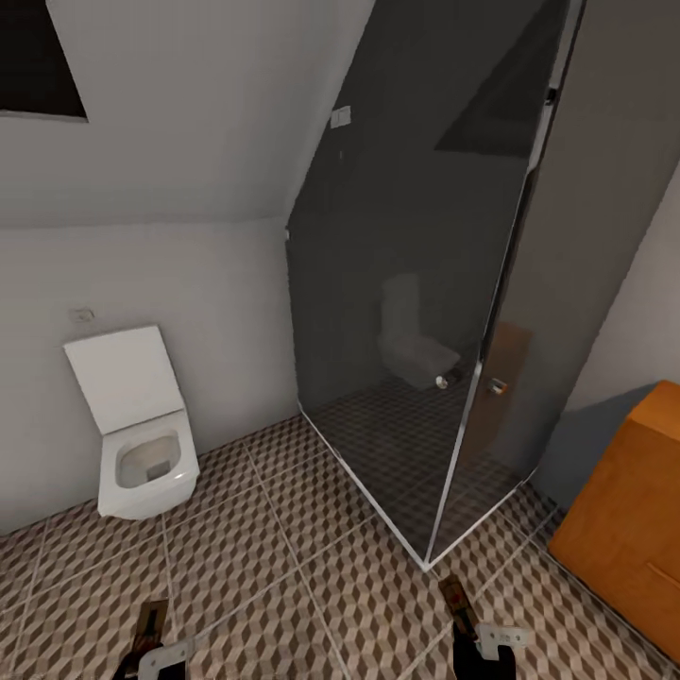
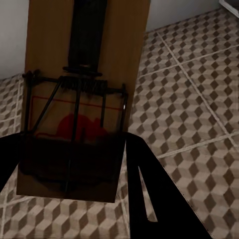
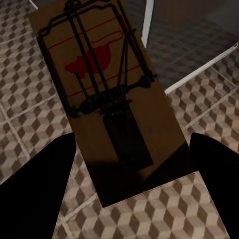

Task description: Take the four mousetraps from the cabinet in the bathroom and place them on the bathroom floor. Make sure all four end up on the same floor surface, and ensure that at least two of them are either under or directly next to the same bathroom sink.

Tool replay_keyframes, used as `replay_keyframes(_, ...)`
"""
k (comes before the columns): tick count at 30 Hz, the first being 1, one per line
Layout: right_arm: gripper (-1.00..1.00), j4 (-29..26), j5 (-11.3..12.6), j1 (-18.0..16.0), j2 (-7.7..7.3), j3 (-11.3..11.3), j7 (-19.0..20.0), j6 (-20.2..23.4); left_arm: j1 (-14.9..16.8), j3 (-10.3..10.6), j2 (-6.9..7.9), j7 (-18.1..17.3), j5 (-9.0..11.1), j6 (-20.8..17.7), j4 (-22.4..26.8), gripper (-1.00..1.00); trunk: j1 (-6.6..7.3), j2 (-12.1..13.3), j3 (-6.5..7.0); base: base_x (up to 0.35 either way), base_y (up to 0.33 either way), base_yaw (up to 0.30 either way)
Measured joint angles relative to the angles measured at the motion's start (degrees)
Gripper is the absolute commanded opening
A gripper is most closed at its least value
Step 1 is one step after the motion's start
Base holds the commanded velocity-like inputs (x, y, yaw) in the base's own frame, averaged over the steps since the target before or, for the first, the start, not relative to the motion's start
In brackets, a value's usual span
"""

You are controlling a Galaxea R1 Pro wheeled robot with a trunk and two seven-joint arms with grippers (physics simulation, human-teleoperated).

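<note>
Each gripper holds a mousetrap over the bathroom floor [image 1: 283,576], which is tiled in a brown and beige cube pattern. My left gripper [image 1: 159,654] is shut on one mousetrap [image 1: 149,623], a brown board with a wire spring and a red mouse print [image 2: 79,99]. My right gripper [image 1: 484,642] is shut on another mousetrap [image 1: 459,600], seen close up in the right wrist view [image 3: 104,94]. Dark fingers [image 2: 149,194] [image 3: 35,194] flank each board. The orange-brown cabinet [image 1: 633,529] stands at the right edge. No sink is in view.
A white toilet [image 1: 142,444] with its lid up stands against the left wall. A dark glass shower enclosure [image 1: 416,359] fills the middle, its corner post reaching the floor just ahead of my right gripper. Open tiles lie between toilet and shower.
</note>
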State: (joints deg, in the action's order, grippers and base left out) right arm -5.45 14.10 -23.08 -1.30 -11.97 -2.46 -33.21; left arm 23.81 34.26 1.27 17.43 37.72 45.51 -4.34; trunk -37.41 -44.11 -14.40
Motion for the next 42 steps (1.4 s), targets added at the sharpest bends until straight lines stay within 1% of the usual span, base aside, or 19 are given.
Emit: replay_keyframes(42,-1.0,0.0,0.0,0.0,0.0,0.0,0.0,0.0,0.0,0.0,-0.08,0.0,0.0,0.0,0.0,-1.0,0.0,0.0,0.0,0.0,0.0,0.287)
